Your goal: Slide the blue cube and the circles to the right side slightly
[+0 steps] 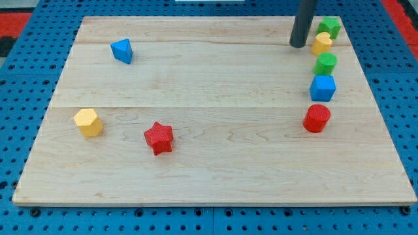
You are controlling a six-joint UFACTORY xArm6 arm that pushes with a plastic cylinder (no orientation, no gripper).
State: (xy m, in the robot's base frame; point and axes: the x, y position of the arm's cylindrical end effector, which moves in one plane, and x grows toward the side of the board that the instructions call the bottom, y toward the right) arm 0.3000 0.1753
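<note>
Already parked at one o'clock on the board, my tip point(298, 45) has no fingers; it stands left of the blue cube point(322, 87), green circle point(325, 63) and red circle point(317, 118), presumably for pushing rightward.

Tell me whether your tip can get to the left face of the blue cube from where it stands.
Probably yes. My tip stands near the view's top, just left of the yellow block. The blue cube sits lower in the same column, and bare board lies along the column's left side, so nothing blocks that path.
</note>
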